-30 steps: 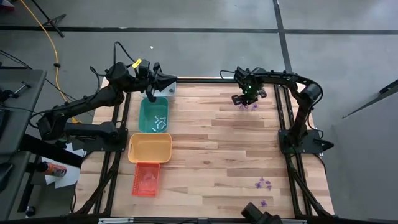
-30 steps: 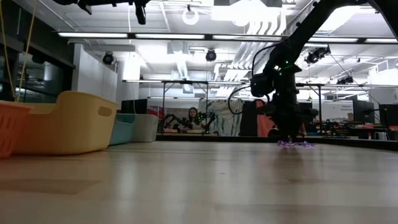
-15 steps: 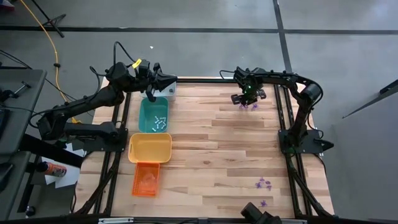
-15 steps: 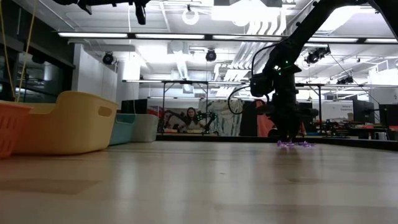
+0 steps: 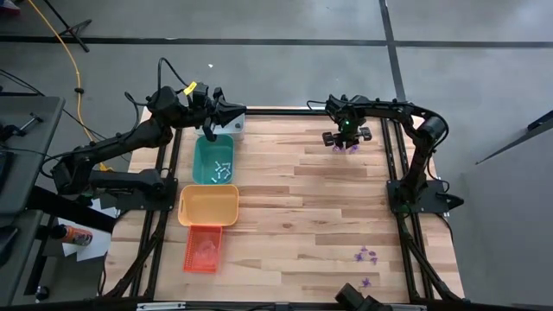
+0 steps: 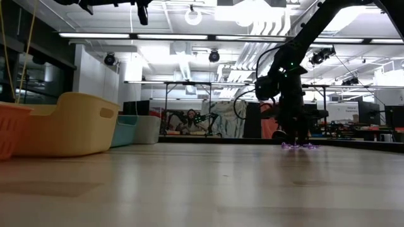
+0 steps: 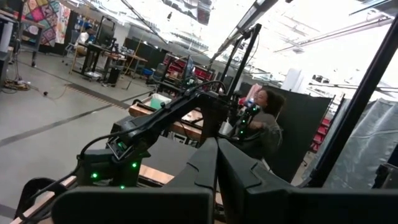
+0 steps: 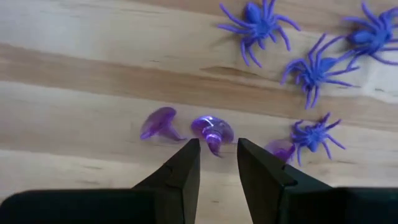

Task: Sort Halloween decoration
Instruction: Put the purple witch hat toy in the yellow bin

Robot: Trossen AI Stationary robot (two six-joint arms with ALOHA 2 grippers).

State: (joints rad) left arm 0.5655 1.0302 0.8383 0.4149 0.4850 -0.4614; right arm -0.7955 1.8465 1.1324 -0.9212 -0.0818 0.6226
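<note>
From above, the purple trinkets (image 5: 346,148) under the right gripper (image 5: 346,138) are too small to be made out, same for the whitish bits in the teal tray (image 5: 213,161). The orange tray (image 6: 11,128) gets cut off by the low view's edge.

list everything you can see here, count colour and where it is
purple spiders: four in the right wrist view, purple, on the wood at the table's far right part
purple mushroom-shaped trinkets: two clear plus one partly hidden, purple, just ahead of the right fingertips
more purple trinkets: a few, count unclear, near right part of the table
teal tray: one, holds small whitish pieces, left side
yellow tray: one, next to the teal tray on its near side
orange tray: one, nearest on the left
grey tray: one, far left, partly under the left arm
table: one, light wood
left pincer: shut, above the grey tray's far end
right pincer: partly open, low over the mushroom trinkets
</note>
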